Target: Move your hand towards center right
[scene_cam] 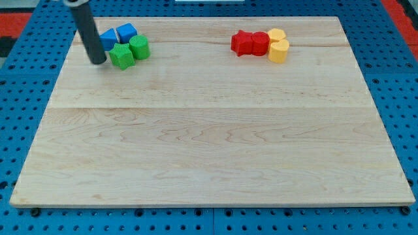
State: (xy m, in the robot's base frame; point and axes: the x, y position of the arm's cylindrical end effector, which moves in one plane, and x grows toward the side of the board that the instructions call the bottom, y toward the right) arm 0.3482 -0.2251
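Observation:
My tip [98, 61] rests on the wooden board [209, 143] at the view's upper left. It stands just left of a green star block [121, 56] and in front of a blue block [107, 40] that the rod partly hides. A second blue block [126, 32] and a green round block [139, 47] sit close by on the right. At the view's upper right, a red star block [243, 43] and a red round block [260, 43] touch two yellow blocks [278, 46].
The board lies on a blue perforated surface [26, 130]. A red area [16, 19] shows at the view's top left corner and another at the top right.

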